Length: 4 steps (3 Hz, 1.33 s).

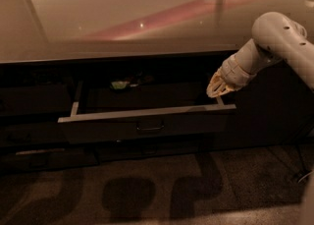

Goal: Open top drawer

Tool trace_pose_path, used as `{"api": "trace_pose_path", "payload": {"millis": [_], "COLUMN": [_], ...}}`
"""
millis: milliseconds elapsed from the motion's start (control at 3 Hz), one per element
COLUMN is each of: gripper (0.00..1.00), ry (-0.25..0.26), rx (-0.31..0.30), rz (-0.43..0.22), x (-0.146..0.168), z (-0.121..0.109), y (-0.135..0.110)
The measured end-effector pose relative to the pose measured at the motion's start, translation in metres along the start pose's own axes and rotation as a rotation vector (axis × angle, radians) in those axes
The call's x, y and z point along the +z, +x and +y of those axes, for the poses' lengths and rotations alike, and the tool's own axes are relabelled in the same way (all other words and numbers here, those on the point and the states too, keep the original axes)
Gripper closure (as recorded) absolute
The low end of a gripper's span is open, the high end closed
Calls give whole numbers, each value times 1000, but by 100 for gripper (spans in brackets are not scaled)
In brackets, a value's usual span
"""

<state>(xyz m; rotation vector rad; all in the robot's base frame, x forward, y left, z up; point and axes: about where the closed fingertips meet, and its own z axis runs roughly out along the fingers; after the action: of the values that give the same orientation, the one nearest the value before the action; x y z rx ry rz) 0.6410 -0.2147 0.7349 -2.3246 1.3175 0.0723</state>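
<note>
The top drawer stands pulled out from under the counter, its dark front with a small central handle facing me and a pale rim along the top. A small green item lies at the back of its interior. My gripper hangs at the end of the white arm, just above the drawer's right front corner, close to its right side rail.
A glossy pale countertop spans the scene above the drawers. Dark shallower drawer fronts sit below and to the left. A grey carpeted floor with shadows lies in front. A cable lies at the right.
</note>
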Motion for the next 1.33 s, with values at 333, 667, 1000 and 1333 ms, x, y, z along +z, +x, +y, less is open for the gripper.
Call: {"api": "trace_pose_path", "payload": {"millis": [333, 667, 1000, 1333], "gripper": [100, 100, 100, 100], "ry": [-45, -45, -53, -128], "rx": [58, 58, 101, 85], "rz": [-43, -43, -25, 25], "x": [30, 30, 38, 62], "z": [8, 8, 8, -9], "y": [43, 43, 44, 26]}}
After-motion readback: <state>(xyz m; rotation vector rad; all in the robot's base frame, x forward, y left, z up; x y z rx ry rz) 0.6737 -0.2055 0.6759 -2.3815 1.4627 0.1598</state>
